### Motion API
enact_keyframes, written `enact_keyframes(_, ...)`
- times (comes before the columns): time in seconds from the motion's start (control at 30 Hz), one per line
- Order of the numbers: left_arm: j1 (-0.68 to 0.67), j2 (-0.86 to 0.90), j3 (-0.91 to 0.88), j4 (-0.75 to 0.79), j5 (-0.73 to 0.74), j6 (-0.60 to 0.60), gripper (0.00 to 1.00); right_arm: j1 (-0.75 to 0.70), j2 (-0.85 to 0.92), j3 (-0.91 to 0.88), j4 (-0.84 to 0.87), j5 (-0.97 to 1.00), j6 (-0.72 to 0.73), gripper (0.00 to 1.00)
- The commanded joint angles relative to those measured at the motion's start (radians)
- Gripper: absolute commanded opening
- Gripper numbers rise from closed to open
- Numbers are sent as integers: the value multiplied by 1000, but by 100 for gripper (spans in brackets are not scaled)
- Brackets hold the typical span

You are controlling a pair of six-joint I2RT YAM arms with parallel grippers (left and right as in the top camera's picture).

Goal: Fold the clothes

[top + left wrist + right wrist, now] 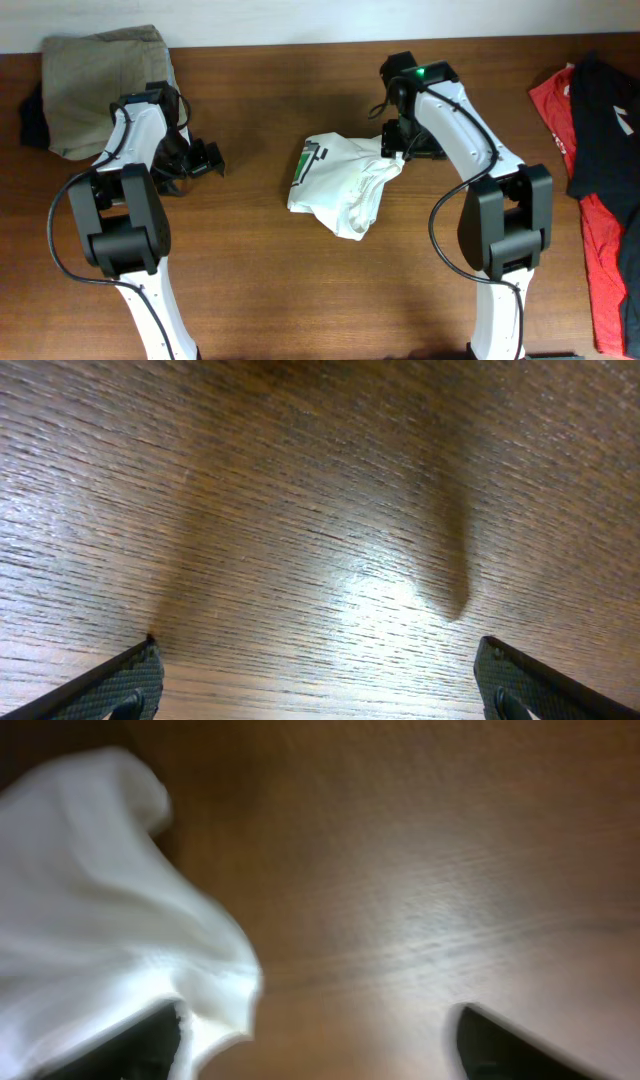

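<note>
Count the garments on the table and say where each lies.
4: the white T-shirt crumpled mid-table, a khaki garment folded far left, a red garment at the right edge, a black garment over it. Something dark beneath the khaki may be another.

My left arm (130,135) reaches forward on the left side with its jaws spread wide, facing down at the table, while my right arm (460,130) bends inward toward the middle, its jaws likewise spread wide.
</note>
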Motion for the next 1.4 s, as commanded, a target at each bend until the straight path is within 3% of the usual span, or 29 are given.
enact_keyframes(0.0, 2, 43, -45, 6, 20, -9, 99, -21, -2, 152, -129, 4, -1, 98)
enact_keyframes(0.03, 2, 43, -45, 6, 20, -9, 99, -24, -3, 188, -172, -42, -26, 98)
enact_keyframes(0.13, 2, 43, -45, 6, 20, -9, 99, -8, -2, 241, -359, -502, -362, 91)
enact_keyframes(0.17, 2, 43, -45, 6, 20, -9, 99, 13, -2, 208, -366, -501, -380, 87)
enact_keyframes(0.37, 2, 43, -45, -9, 19, -9, 99, 187, -2, -93, -270, -467, -374, 84)
enact_keyframes(0.67, 2, 43, -45, -12, 19, -9, 99, 206, -2, -192, -150, -471, -329, 82)
enact_keyframes(0.8, 2, 43, -45, -13, 19, -9, 99, 206, -2, -253, -92, -470, -322, 65)
enact_keyframes(0.87, 2, 43, -45, -13, 19, -9, 99, 186, -3, -253, -90, -459, -299, 29)
enact_keyframes(0.9, 2, 43, -45, -13, 19, -9, 99, 175, -3, -252, -90, -442, -286, 21)
enact_keyframes(0.93, 2, 43, -45, -13, 19, -9, 99, 154, -3, -252, -91, -417, -276, 4)
enact_keyframes(1.17, 2, 43, -45, -8, 19, -9, 99, 38, -4, -252, -97, -338, -277, 4)
enact_keyframes(1.3, 2, 43, -45, -9, 19, -9, 99, 4, 0, -281, 2, -225, -276, 4)
enact_keyframes(1.37, 2, 43, -45, -10, 19, -9, 99, -12, 1, -321, 49, -121, -165, 4)
